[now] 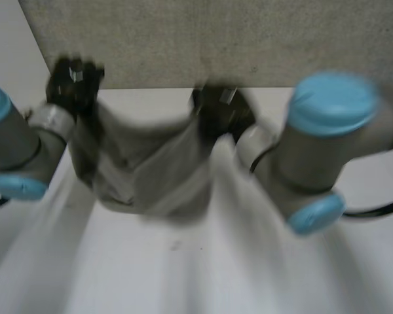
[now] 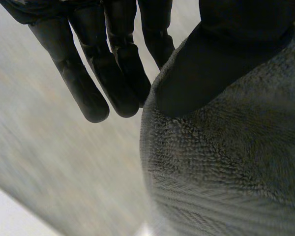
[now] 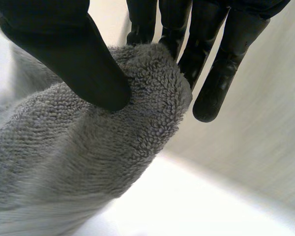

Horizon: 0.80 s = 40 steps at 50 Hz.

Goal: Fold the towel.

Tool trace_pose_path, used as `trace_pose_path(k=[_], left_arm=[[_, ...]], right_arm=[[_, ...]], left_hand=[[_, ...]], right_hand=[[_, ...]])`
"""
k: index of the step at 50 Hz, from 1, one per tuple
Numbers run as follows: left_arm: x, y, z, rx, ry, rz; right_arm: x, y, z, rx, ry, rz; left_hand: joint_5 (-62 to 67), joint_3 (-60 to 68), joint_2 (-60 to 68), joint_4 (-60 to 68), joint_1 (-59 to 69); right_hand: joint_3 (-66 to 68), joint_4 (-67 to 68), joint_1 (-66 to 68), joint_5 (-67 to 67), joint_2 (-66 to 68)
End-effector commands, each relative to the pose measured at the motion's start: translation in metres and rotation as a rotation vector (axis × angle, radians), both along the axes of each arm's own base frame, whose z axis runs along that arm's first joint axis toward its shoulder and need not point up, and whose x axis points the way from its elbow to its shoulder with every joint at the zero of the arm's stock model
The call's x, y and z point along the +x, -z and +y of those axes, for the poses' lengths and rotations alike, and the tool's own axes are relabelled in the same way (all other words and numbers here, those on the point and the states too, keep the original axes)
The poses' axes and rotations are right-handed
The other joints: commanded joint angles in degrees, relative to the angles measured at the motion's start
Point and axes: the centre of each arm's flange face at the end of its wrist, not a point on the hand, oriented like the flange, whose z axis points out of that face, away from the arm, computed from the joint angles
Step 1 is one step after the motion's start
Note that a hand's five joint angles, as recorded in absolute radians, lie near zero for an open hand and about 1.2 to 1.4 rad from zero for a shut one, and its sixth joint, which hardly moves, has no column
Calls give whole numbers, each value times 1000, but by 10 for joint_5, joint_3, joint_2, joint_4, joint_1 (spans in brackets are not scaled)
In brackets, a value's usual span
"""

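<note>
A grey terry towel (image 1: 150,170) sags in a loose fold between my two hands above the white table (image 1: 183,275). Beyond them a wide grey surface lies past the table's edge. My left hand (image 1: 72,82) is at the fold's left end. In the left wrist view its thumb (image 2: 201,64) presses the towel's edge (image 2: 226,162) against the straight fingers (image 2: 113,73). My right hand (image 1: 219,108) is at the fold's right end. There the thumb (image 3: 88,64) pinches a rolled towel corner (image 3: 152,98) against the fingers (image 3: 221,64).
Both forearms with their light-blue caps (image 1: 331,101) reach in over the near part of the table, the left one (image 1: 26,147) low at the side. White tabletop lies bare in front of the hanging fold.
</note>
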Motion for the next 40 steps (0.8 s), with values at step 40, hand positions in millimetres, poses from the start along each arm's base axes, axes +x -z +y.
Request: trace_pose_path(k=[40], left_arm=[[-20, 95, 177, 404, 132, -57]], right_arm=[[-122, 100, 49, 67, 63, 774]], left_hand=[[116, 107, 106, 107, 128]], right_hand=[[126, 119, 255, 149, 129]])
